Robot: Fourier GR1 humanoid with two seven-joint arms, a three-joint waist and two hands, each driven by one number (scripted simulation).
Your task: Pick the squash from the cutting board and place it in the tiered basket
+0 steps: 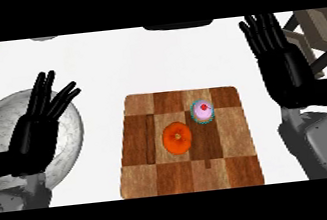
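Evidently nothing is picked yet: the orange squash (177,138) lies mid cutting board (192,177), a pink cupcake (203,111) just beyond it. Both the left hand (39,130) and right hand (285,69) flank the board, fingers straight, empty. Next, one must descend and curl round the squash.

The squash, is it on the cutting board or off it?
On it: the orange squash lies mid cutting board, beside a pink cupcake; neither hand touches it.

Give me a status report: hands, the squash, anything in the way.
Left hand open, right hand open, both holding nothing. Squash on cutting board, untouched. Cupcake close beside squash, apart from it.
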